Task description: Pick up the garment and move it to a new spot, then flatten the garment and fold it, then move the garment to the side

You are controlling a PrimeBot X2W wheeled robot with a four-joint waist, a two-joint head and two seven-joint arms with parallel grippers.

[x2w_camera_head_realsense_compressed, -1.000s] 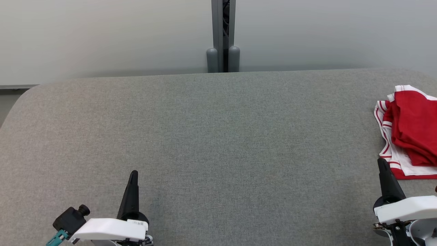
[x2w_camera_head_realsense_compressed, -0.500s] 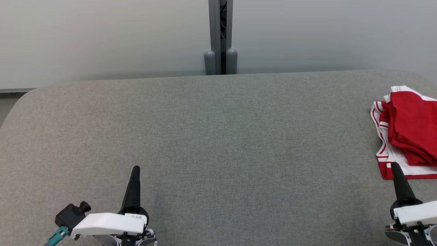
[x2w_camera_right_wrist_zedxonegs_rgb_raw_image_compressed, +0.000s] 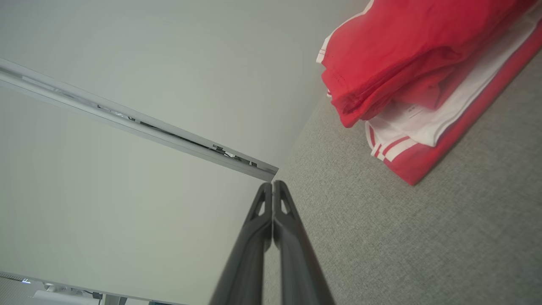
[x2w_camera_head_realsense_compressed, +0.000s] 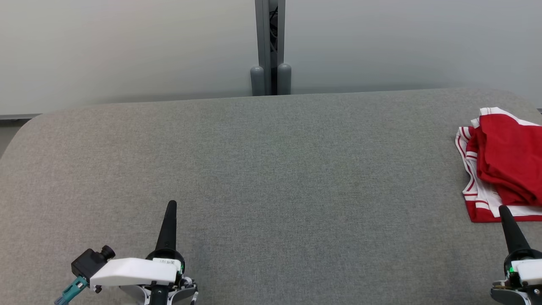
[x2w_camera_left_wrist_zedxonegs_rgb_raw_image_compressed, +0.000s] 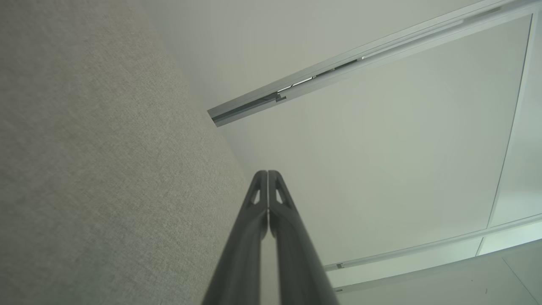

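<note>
**Red-and-white garment (x2w_camera_head_realsense_compressed: 504,165) layered at the surface's (x2w_camera_head_realsense_compressed: 271,169) 3 o'clock edge**

The garment is seen stacked in loose folds, held by nothing. The left fingers (x2w_camera_head_realsense_compressed: 168,224) at 7 o'clock and the right fingers (x2w_camera_head_realsense_compressed: 511,231) at 5 o'clock are pressed closed and empty. Such placement would suit a garment folded and set aside, or one left bunched for pickup.
</note>
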